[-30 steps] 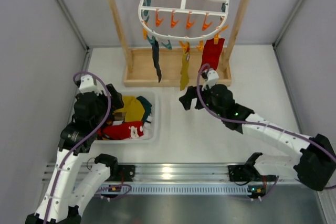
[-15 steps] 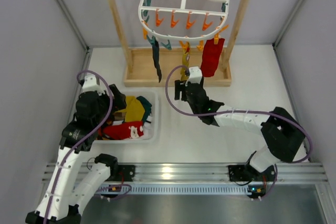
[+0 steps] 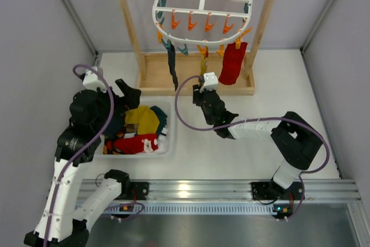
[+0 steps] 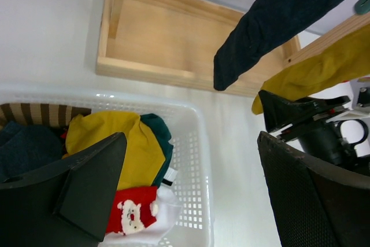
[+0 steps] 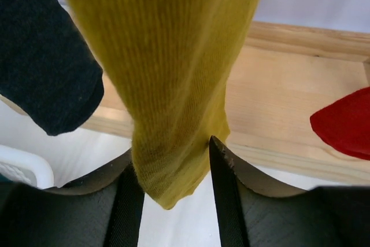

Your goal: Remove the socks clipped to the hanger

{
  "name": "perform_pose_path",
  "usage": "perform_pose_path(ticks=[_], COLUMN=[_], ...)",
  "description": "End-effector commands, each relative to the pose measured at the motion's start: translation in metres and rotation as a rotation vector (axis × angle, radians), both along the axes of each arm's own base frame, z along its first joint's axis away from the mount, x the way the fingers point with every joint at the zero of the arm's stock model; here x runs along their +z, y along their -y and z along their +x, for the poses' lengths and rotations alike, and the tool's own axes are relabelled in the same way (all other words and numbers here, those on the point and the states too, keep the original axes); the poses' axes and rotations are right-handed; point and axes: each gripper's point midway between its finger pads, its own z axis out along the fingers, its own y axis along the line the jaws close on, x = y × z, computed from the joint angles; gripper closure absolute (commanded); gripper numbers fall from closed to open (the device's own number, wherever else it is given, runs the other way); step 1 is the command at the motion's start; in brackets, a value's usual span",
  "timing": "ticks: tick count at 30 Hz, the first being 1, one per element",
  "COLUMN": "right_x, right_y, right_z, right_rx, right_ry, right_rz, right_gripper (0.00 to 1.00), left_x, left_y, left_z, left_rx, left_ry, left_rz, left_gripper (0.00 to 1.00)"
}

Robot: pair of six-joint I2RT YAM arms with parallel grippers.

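Right gripper (image 5: 172, 180) closing around the mustard sock (image 5: 165, 79) hanging under the hanger (image 3: 202, 13); left gripper (image 4: 191, 183) spread wide.

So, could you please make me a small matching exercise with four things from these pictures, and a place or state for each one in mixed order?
Things:
1. mustard sock
2. navy sock
3. plain red sock
4. left hand

Places or states:
a. open above the white basket
b. between the fingers of the right hand
c. hangs free at the hanger's left side
d. hangs free at the hanger's right side

Pairs: 1-b, 2-c, 3-d, 4-a
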Motion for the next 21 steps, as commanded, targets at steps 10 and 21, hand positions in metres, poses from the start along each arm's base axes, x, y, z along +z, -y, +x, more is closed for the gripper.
perform_pose_path(ticks=[10,21], right_x=[0.014,0.031], right_y=[-0.007,-0.02], right_z=[0.002,-0.032], right_rx=[-0.007,-0.072], right_ry=[0.084,0.056], right_rz=[0.084,0.065], right_gripper=[1.0,1.0], left_x=[0.083,0.127], left_y=[0.028,0.125], left_z=[0.021,0.044], left_rx=[-0.116,-0.107], left_ry=[0.137,0.207], left_rz=[-0.047,0.159], left_gripper=[0.01,0.01])
